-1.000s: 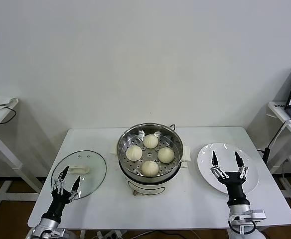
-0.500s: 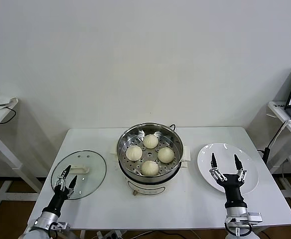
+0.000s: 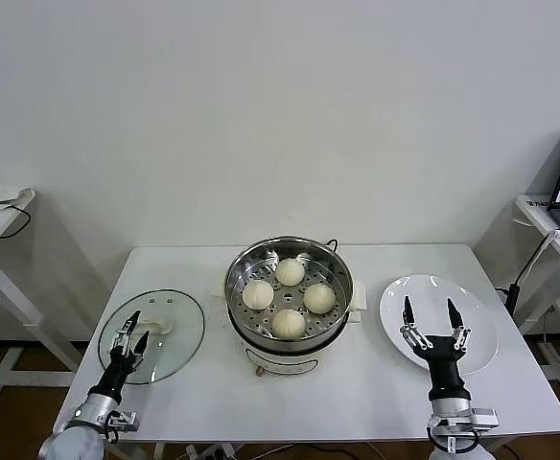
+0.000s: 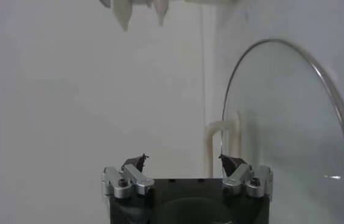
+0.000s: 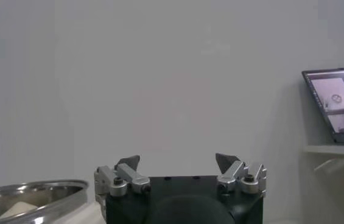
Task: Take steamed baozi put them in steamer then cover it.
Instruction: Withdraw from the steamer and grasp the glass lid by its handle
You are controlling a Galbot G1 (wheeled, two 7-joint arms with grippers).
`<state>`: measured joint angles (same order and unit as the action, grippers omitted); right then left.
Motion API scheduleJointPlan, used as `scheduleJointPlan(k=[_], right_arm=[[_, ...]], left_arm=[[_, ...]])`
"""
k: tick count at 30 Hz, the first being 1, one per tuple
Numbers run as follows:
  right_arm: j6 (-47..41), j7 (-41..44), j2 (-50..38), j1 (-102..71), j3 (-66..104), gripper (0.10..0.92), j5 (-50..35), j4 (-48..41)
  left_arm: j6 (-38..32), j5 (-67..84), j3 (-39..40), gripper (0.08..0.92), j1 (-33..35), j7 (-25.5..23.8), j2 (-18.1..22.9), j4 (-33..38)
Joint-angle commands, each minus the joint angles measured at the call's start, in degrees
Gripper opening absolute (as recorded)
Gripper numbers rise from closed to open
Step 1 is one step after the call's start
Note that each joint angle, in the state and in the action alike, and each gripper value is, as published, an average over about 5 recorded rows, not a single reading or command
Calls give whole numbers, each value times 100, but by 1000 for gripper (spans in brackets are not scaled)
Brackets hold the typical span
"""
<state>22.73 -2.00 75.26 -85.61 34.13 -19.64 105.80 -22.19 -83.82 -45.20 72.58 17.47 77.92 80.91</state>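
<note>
Since four cream-white buns (image 3: 289, 295) already sit inside the shiny steel steamer (image 3: 289, 286), its wide-spread left gripper (image 3: 129, 336) should pinch the round glass lid's (image 3: 152, 334) white handle (image 3: 155, 326) squarely; the right gripper (image 3: 428, 328) waits spread beside the steamer.

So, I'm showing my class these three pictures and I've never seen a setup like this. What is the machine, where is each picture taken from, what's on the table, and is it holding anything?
It is a robot with two arms.

The wide picture comes from its head, looking down at a white table. The other two come from cameras on its wrists.

In the middle stands a steel steamer with four baozi inside. Its glass cover lies flat to the left, and a white plate sits to the right.

The left gripper is over the cover's near edge and the right gripper over the plate. Both are open and hold nothing.
</note>
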Motion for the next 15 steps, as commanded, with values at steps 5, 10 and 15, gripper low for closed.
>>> scheduleJointPlan(k=[5, 10, 15], right_arm=[[29, 7, -3, 7, 10, 823, 38, -78], [42, 9, 0, 11, -23, 823, 73, -114], [55, 9, 2, 25, -53, 823, 111, -162]], left_arm=[[126, -204, 36, 823, -450, 14, 36, -422], [150, -205, 37, 823, -574, 17, 45, -537], [197, -204, 49, 823, -675, -11, 39, -548]])
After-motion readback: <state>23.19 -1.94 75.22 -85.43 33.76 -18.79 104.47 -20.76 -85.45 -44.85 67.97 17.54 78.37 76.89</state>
